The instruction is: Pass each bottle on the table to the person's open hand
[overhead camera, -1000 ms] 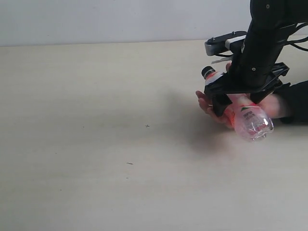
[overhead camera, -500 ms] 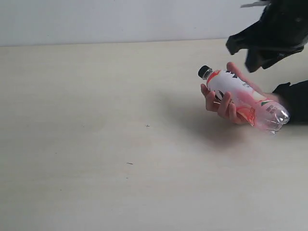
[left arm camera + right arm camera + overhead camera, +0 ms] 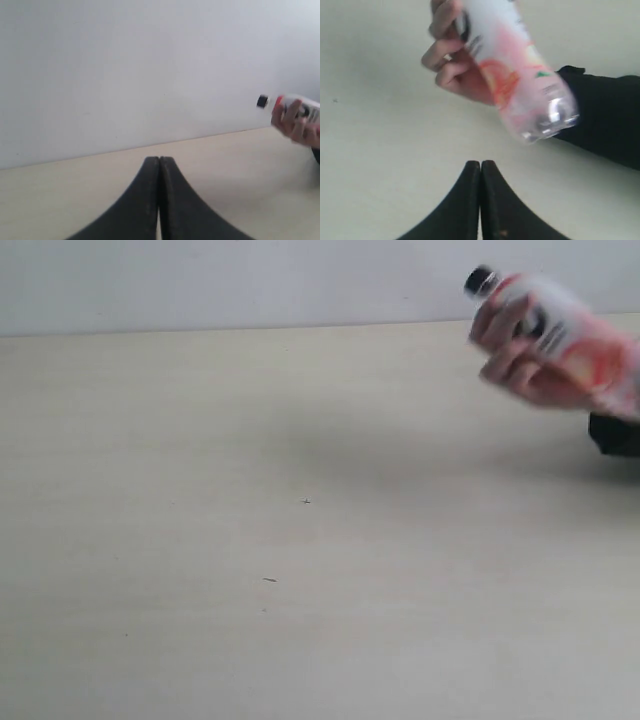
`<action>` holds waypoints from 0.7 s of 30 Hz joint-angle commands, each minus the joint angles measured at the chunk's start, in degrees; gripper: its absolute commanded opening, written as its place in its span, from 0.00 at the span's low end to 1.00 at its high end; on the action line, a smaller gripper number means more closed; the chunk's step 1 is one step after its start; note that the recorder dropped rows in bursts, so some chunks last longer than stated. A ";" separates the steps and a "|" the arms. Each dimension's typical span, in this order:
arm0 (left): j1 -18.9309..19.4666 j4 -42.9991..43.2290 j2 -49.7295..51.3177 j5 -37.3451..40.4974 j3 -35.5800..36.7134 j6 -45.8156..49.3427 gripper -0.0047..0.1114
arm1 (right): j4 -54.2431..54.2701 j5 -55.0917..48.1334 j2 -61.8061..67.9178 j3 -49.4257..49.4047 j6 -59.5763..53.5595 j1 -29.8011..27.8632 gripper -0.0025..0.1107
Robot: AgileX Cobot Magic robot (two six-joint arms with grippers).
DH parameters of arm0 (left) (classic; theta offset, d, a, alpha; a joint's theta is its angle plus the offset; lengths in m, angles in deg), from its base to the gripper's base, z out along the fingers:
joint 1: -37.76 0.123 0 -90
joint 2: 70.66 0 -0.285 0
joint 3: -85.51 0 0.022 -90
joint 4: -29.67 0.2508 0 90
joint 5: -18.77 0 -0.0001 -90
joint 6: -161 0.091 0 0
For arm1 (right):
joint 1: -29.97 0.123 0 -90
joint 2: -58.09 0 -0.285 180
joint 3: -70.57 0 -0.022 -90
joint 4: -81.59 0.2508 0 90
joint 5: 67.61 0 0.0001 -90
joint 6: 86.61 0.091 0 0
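Note:
The pink-white bottle (image 3: pixel 560 325) with a black cap is held in the person's hand (image 3: pixel 520 365), lifted above the table (image 3: pixel 250 490) at the far right; it is blurred by motion. The bottle (image 3: pixel 520 75) and the hand (image 3: pixel 455 65) also show in the right wrist view, and small in the left wrist view as the bottle (image 3: pixel 300 107). My right gripper (image 3: pixel 480 163) is shut with nothing in it, apart from the bottle. My left gripper (image 3: pixel 159 159) is shut and empty, far from the hand. Neither gripper shows in the exterior view.
A black sleeve (image 3: pixel 605 115) runs off the right side; the sleeve (image 3: pixel 615 435) shows at the exterior view's right edge. A pale wall (image 3: pixel 250 280) stands behind the table's far edge. A few tiny dark specks (image 3: pixel 305 501) mark the table.
The right arm has let go of the pink-white bottle and withdrawn out of the exterior view. The person's hand closed on the bottle and raised it up and to the right.

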 commanded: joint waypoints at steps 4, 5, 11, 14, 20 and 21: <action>0.18 0.04 -0.30 0.14 0.16 -0.41 0.05 | 3.66 -4.47 -11.55 -0.27 11.12 -0.32 0.02; 0.18 0.04 -0.30 0.14 0.16 -0.41 0.05 | 3.10 -4.47 -12.59 -0.27 11.01 -0.32 0.02; 0.18 0.04 -0.30 0.14 0.16 -0.41 0.05 | 3.10 -4.55 -17.19 -0.27 11.40 -0.32 0.02; 0.18 0.04 -0.30 0.14 0.16 -0.41 0.05 | 3.10 -4.55 -18.58 -0.27 11.28 -0.32 0.02; 0.18 0.04 -0.30 0.14 0.16 -0.41 0.05 | 3.10 -4.55 -19.58 -0.17 11.28 -0.32 0.02; 0.18 0.04 -0.30 0.14 0.16 -0.41 0.05 | 3.10 -4.55 -19.58 -0.17 11.28 -0.32 0.02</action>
